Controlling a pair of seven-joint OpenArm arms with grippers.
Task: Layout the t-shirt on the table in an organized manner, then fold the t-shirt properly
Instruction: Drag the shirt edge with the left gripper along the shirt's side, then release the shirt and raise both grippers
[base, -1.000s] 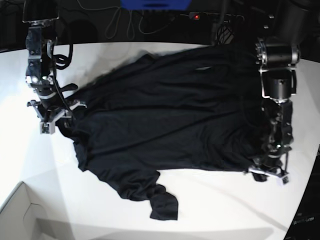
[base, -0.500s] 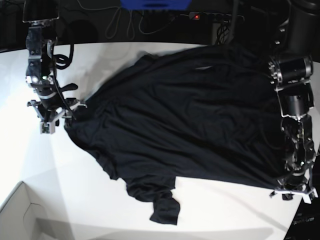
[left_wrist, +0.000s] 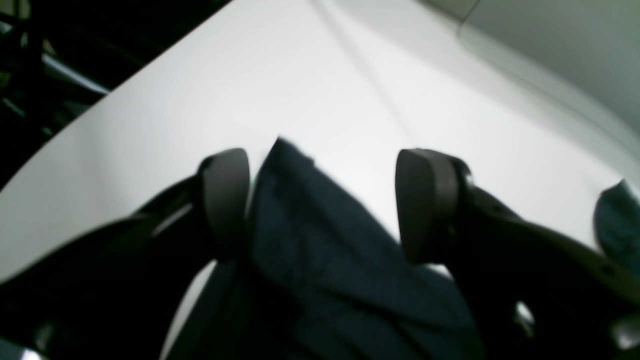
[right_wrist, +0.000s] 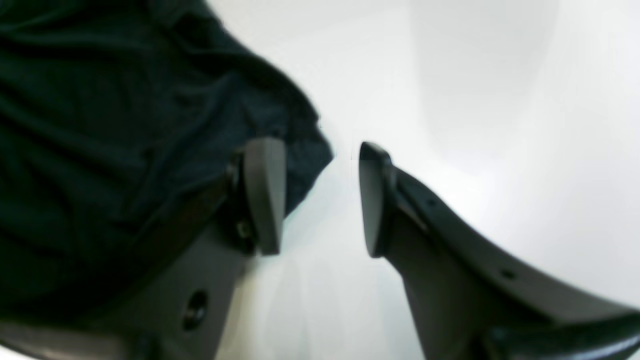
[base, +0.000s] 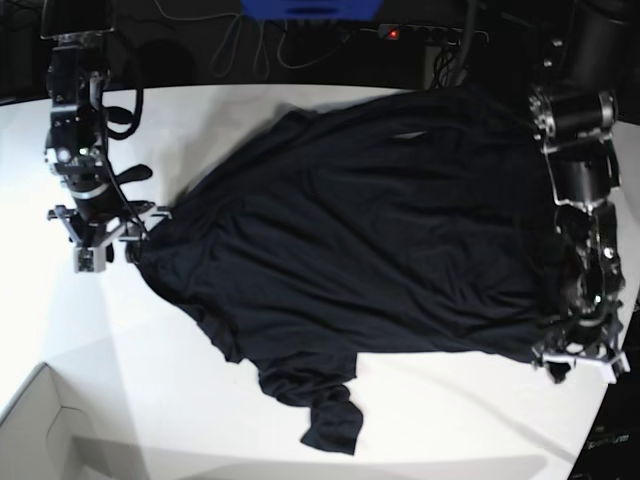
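While spread across the table (base: 420, 420), the t-shirt (base: 370, 240) is flanked by parted, unclamped left gripper (left_wrist: 325, 200) and right gripper (right_wrist: 320, 195).

Behind the far edge of the work surface the room falls into near darkness, a black strip running across the top of the base view. A bright blue rectangular panel (base: 311, 8) sits at the middle of that strip, cut off by the frame. Thin pale cables (base: 240, 42) loop down beneath it against the black. Just to the right, a small red indicator light (base: 394, 33) glows on a dark power strip. At the lower left corner, the pale cardboard box corner (base: 45, 425) shows its open, angled walls. Light falls bright and even from above, leaving soft grey shadows along the bottom.
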